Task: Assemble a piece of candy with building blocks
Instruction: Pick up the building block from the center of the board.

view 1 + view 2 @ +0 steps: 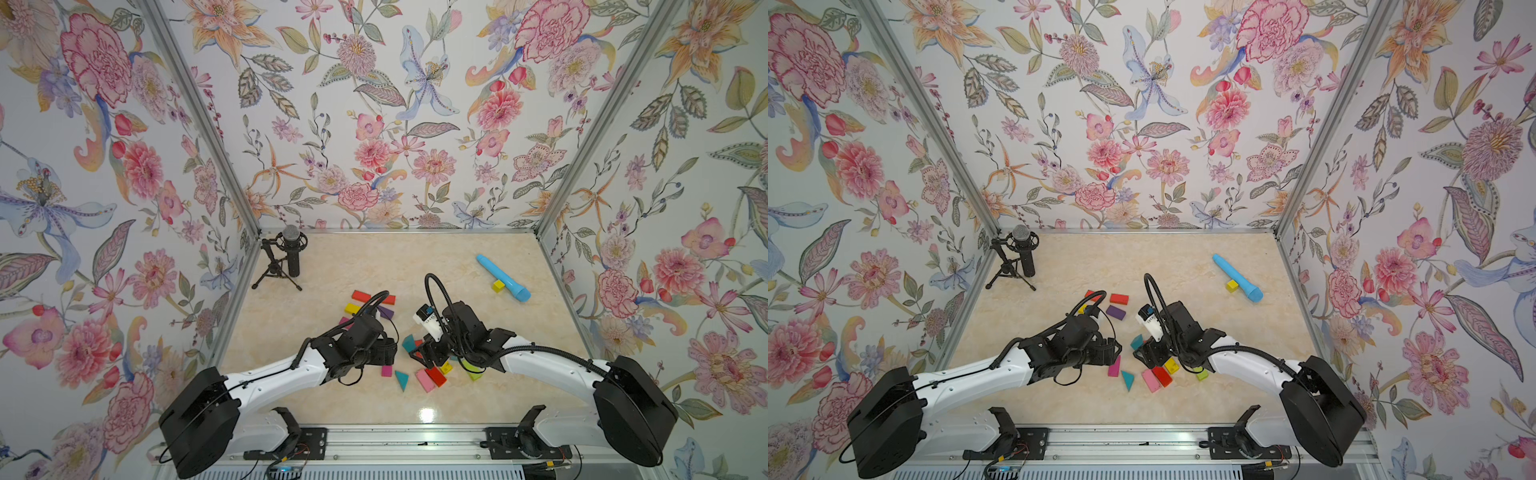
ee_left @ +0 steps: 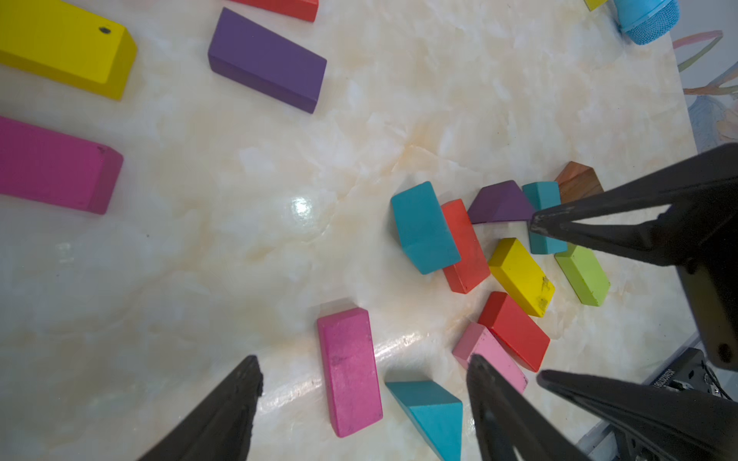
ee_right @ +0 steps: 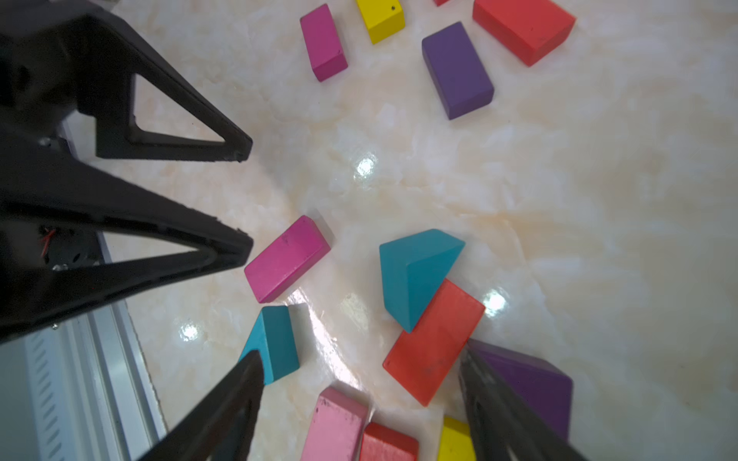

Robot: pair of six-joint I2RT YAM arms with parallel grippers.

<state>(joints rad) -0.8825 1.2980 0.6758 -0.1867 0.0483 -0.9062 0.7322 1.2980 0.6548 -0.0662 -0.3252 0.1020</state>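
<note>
The building blocks lie in two loose groups on the marble table [image 1: 316, 390]. My left gripper [image 2: 364, 367] hangs open over a magenta brick [image 2: 349, 371], which lies flat between its fingers, untouched, with a teal wedge [image 2: 431, 411] beside it. My right gripper [image 3: 359, 357] is open too, its fingers straddling an orange-red brick [image 3: 435, 343] and a pink brick [image 3: 337, 427]. One of its tips is next to a teal wedge [image 3: 275, 343], the other next to a purple wedge [image 3: 531, 379]. In a top view the left gripper [image 1: 390, 357] and right gripper [image 1: 417, 353] nearly face each other.
Farther back lie red [image 1: 360, 296], yellow [image 1: 351, 308] and purple [image 1: 385, 312] bricks. A light-blue tube [image 1: 503, 277] with a yellow cube [image 1: 498, 286] beside it lies at the back right. A microphone on a tripod [image 1: 286, 257] stands in the back left corner. Walls enclose three sides.
</note>
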